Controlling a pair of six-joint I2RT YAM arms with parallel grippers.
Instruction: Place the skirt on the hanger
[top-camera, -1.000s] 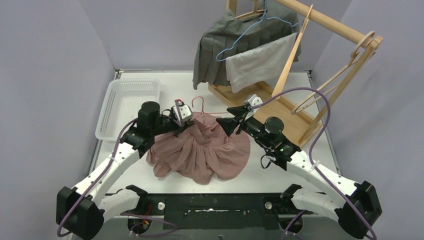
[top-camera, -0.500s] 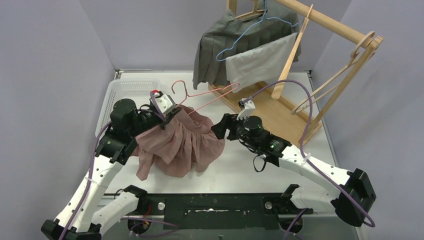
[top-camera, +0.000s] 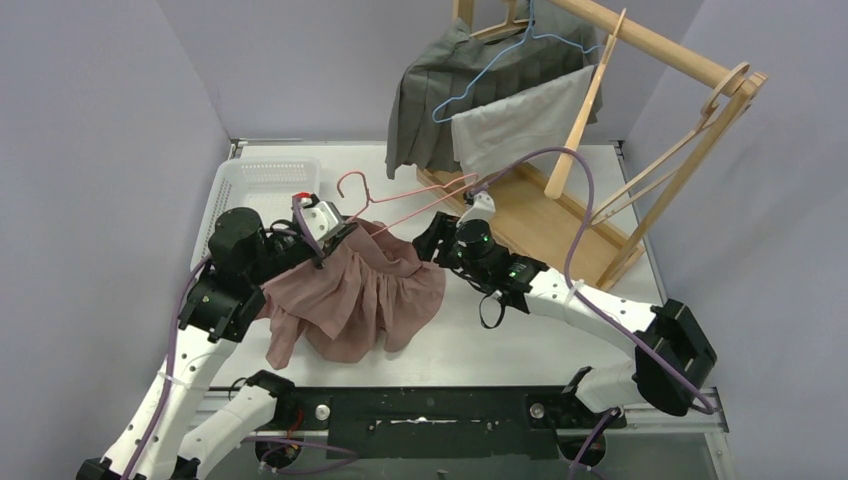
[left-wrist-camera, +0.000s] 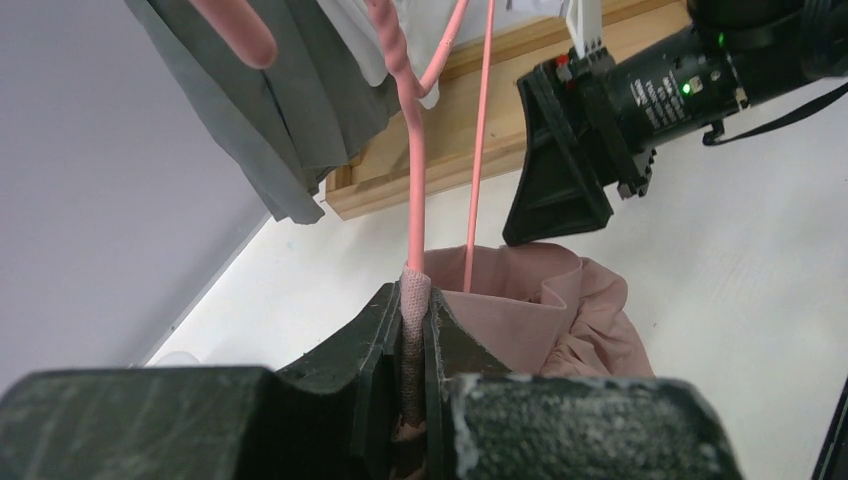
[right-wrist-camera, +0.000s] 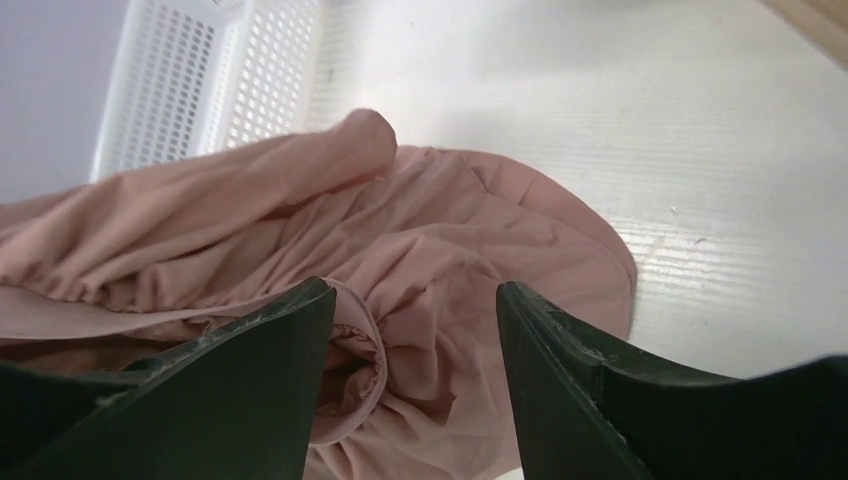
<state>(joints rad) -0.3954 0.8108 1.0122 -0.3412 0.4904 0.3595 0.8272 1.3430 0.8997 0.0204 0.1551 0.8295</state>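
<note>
A pink skirt (top-camera: 352, 295) hangs partly lifted at centre left, its lower folds on the table. A thin pink wire hanger (top-camera: 400, 203) sticks up and to the right from its waistband. My left gripper (top-camera: 330, 237) is shut on the skirt's waistband together with the hanger wire (left-wrist-camera: 413, 235). My right gripper (top-camera: 432, 240) is open, just right of the skirt's upper edge. In the right wrist view its fingertips (right-wrist-camera: 300, 310) straddle folds of the skirt (right-wrist-camera: 450, 260), not closed on them.
A white perforated basket (top-camera: 252, 200) stands at the back left, behind the left arm. A wooden rack (top-camera: 640, 150) at the back right carries a grey pleated skirt (top-camera: 430, 100), a light grey cloth (top-camera: 520, 120), a blue hanger and wooden hangers.
My left gripper has lifted the skirt and hanger and pulled them to the left. My right gripper has followed leftward toward the skirt's upper edge, still open.
</note>
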